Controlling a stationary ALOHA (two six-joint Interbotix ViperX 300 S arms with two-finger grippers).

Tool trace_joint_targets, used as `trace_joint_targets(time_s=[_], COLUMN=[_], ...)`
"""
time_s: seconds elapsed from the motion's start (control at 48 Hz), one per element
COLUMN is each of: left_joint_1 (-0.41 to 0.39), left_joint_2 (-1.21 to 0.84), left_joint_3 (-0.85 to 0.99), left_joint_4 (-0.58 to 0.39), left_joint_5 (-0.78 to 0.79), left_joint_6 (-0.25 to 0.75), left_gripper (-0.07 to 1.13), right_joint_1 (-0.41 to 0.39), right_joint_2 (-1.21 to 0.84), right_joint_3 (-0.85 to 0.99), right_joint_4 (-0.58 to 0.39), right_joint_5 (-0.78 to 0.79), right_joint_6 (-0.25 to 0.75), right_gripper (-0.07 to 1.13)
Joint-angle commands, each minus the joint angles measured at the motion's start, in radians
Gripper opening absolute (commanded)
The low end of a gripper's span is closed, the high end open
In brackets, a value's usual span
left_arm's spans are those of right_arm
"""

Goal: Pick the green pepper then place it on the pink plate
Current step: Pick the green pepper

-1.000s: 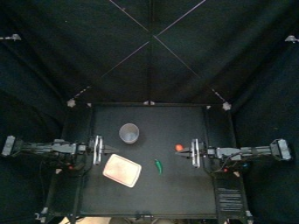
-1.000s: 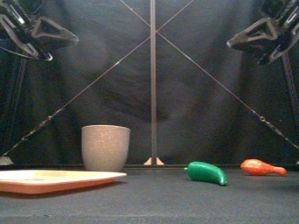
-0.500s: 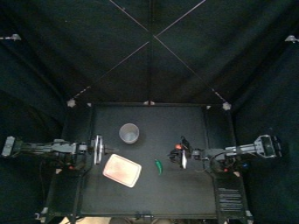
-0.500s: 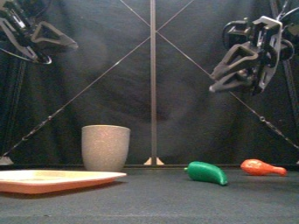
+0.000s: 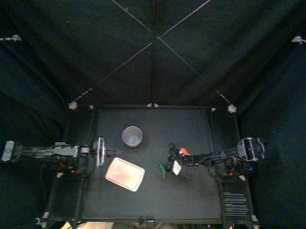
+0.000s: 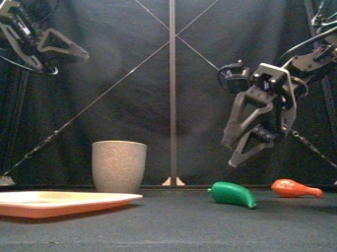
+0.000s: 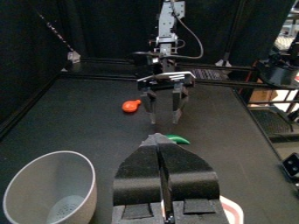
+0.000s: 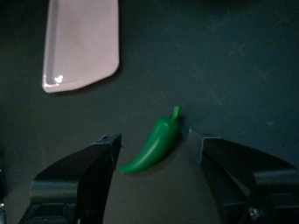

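Midway between the bench's (image 5: 158,121) side edges, right end effector (image 6: 246,150), in from the right edge, now hovers jaws-apart over green pepper (image 6: 234,194): grasp pending; left end effector (image 7: 165,149) idle, jaws together.

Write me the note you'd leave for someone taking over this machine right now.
Left gripper: shut, empty, resting at the left side of the table.
Right gripper: open, hanging above the green pepper, not touching it.
The pepper lies on the table between the pink plate and an orange-red toy. A grey cup stands behind the plate.
Done: nothing picked up yet.
Left: lower the right gripper, grasp the pepper, carry it to the plate and set it down.
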Motion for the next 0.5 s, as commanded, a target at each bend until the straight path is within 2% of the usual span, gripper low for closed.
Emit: trace_joint_targets(time_s=[0.021,0.5], left_joint_1=[0.003,0.009], left_joint_2=[0.005,0.005], left_joint_3=[-0.009,-0.003], left_joint_4=[0.0,0.002], left_joint_5=[-0.003,0.014], left_joint_6=[0.002,0.002], left_gripper=[0.09,0.09], right_joint_1=[-0.008,0.014], right_joint_2=[0.031,0.193], right_joint_3=[-0.049,-0.161], right_joint_4=[0.002,-0.008], right_joint_5=[0.049,0.098], right_joint_6=[0.002,0.0], right_gripper=[0.95,0.93])
